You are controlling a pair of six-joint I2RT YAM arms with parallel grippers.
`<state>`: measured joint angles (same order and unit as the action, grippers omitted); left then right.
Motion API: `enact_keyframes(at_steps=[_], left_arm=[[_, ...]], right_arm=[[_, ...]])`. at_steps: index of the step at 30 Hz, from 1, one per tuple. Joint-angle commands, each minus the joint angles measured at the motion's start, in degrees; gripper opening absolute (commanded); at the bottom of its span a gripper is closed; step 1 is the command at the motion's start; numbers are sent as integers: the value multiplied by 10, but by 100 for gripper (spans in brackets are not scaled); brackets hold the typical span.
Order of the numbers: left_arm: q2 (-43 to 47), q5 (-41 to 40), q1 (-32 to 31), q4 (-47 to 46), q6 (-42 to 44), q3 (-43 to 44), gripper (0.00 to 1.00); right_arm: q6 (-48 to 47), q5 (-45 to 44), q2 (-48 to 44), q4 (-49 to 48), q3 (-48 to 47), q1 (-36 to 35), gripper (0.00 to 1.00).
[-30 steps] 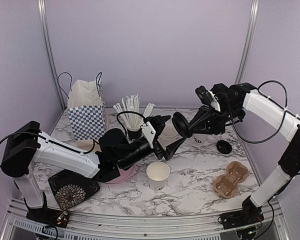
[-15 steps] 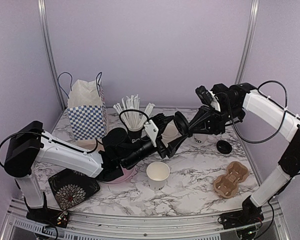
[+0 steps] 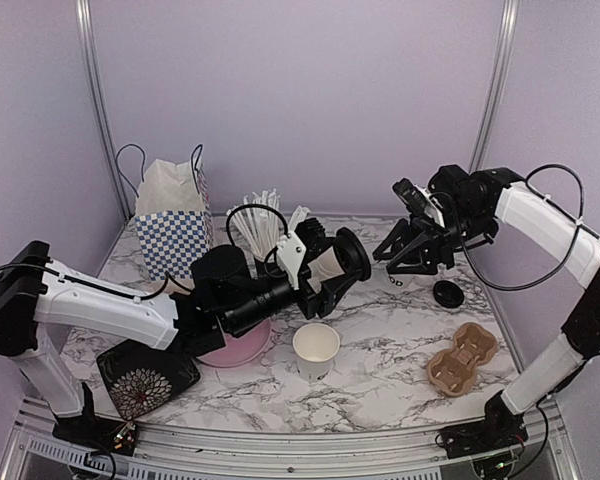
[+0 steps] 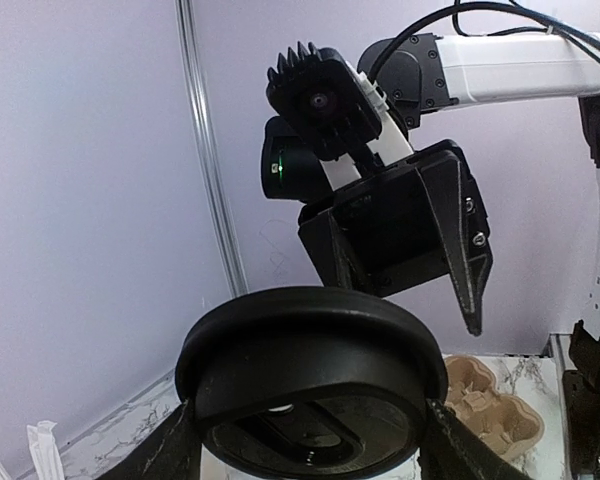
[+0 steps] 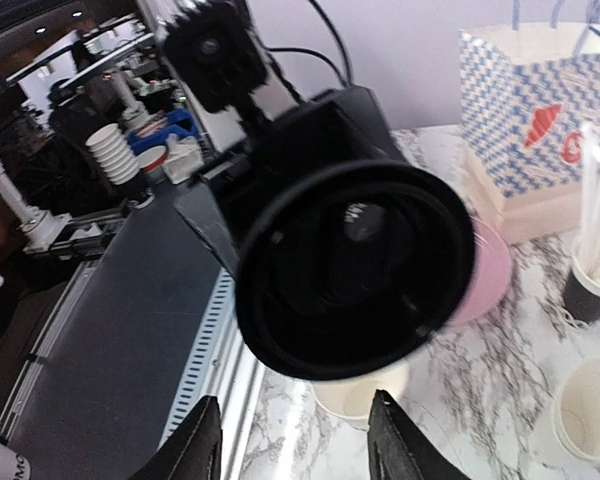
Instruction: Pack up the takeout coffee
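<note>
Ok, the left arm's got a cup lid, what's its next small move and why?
Probably tip the lid level and start it toward an open cup. The left tool holds the lid on its side, and the right tool is open and clear of it.

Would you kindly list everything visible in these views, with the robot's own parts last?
cup lid: one, black, held sideways in the left claw
open cups: two, white, one front centre, another behind the left claw
loose lid: one, black, right side, behind the carrier
cup carrier: one, brown, front right
bag: one, blue-and-white checked, back left
cup of sticks: one, black, white sticks, beside the bag
plate: one, pink, left of centre, partly hidden
tray: one, black, flower pattern, front left
left claw: shut on the cup lid
right claw: open, empty, facing the held lid
</note>
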<state>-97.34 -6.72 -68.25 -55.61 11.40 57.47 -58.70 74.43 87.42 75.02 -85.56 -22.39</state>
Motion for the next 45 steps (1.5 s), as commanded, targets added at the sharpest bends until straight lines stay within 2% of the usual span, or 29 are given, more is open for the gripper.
enact_keyframes(at_steps=[1, 4, 7, 9, 10, 11, 12, 16, 21, 27, 38, 45], left_arm=[[73, -28, -1, 307, -73, 42, 70], [73, -49, -1, 513, -118, 96, 70], [64, -36, 0, 680, -149, 145, 70], [67, -19, 0, 740, -163, 163, 70], [68, -8, 0, 761, -167, 169, 69], [70, 2, 0, 778, -170, 175, 70], [69, 11, 0, 799, -173, 182, 70], [41, 34, 0, 881, -175, 232, 70], [-1, 40, 0, 924, -165, 271, 70], [-42, 58, 0, 944, -157, 306, 70], [-82, 58, 0, 971, -151, 351, 70], [-73, 61, 0, 995, -163, 377, 69]], right_arm=[[155, -158, -72, -188, 61, 41, 50], [265, -370, -151, -380, 168, 30, 59], [296, -459, -140, -415, 173, 33, 62], [311, -455, -122, -418, 175, 35, 70], [322, -450, -112, -417, 176, 34, 79], [333, -442, -100, -418, 176, 34, 94], [342, -433, -89, -417, 174, 34, 98], [354, -399, -44, -397, 159, 34, 99], [367, -413, -14, -383, 141, 34, 99], [374, -461, -36, -402, 151, 35, 98], [368, -430, -32, -403, 175, 35, 98], [361, -404, -24, -395, 176, 35, 98]])
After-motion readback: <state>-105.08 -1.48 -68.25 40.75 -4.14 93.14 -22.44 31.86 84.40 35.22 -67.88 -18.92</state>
